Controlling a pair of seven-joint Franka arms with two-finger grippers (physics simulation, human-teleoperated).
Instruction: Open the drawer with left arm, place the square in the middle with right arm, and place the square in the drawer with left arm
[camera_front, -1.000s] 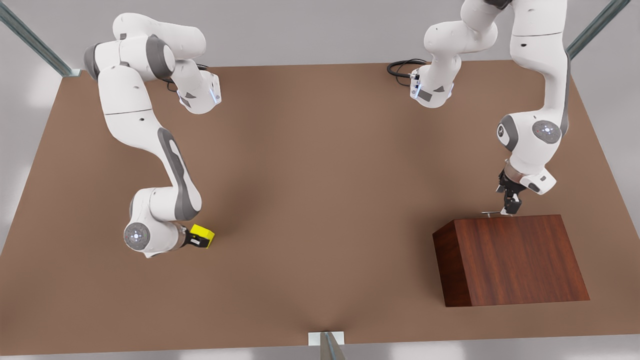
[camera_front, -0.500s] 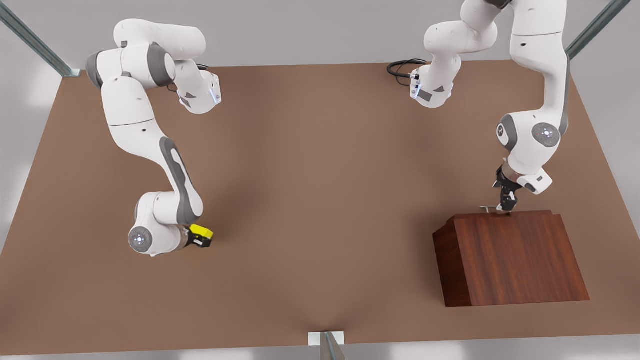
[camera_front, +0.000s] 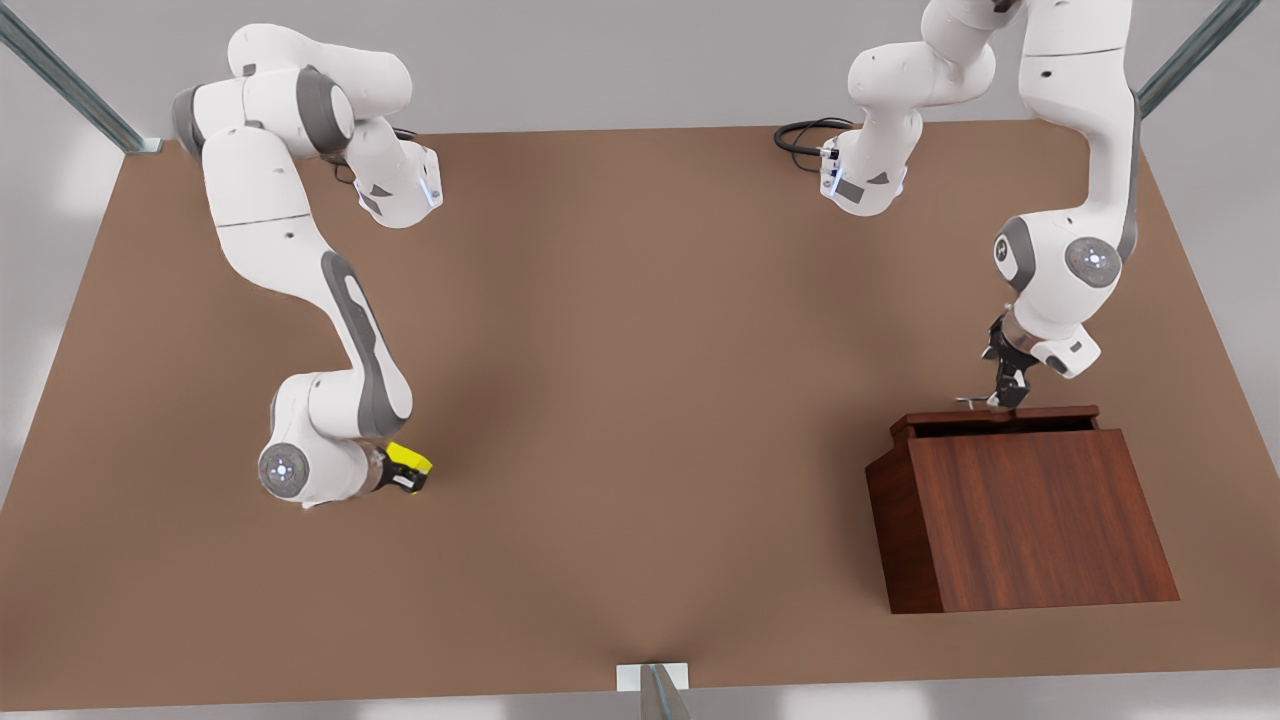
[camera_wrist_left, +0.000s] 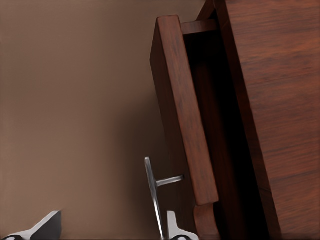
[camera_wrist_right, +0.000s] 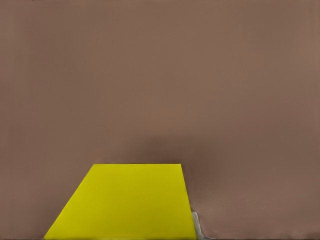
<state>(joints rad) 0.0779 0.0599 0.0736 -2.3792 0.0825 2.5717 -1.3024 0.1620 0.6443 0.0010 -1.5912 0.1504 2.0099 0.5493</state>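
Overhead, a matte brown surface (camera_front: 620, 400) fills most of the front view, ringed by pale grey floor, with grey metal rails at both far corners and a short grey post at the near edge. Black cable loops lie by the two arm bases at the far side. Large wood-grain box (camera_front: 1030, 515), dark reddish brown, sits toward the front view's right. Its shallow reddish-brown wooden drawer (camera_front: 995, 418) stands partly out on the far side, a dark slot showing between drawer front and box top; what lies inside cannot be made out. Left wrist view gives the same: drawer front (camera_wrist_left: 185, 110) angled away from the box body (camera_wrist_left: 280, 115), shadowed gap between, thin silver bar handle (camera_wrist_left: 152, 192) standing off the front on a short post. Left gripper (camera_front: 1003, 385), black, two-finger, on the white jointed arm at the front view's right, comes down onto the handle (camera_front: 975, 402); jaws wide open, one finger against the bar, the other well away from it. Right gripper (camera_front: 405, 477), on the white arm at the front view's left, is low over the surface, well apart from the box. Jaws clamp the small bright yellow cube (camera_front: 410, 459), tilted, just above or on the surface; cannot tell which. Right wrist view: yellow cube face (camera_wrist_right: 125, 200) close up, bare brown surface beyond.
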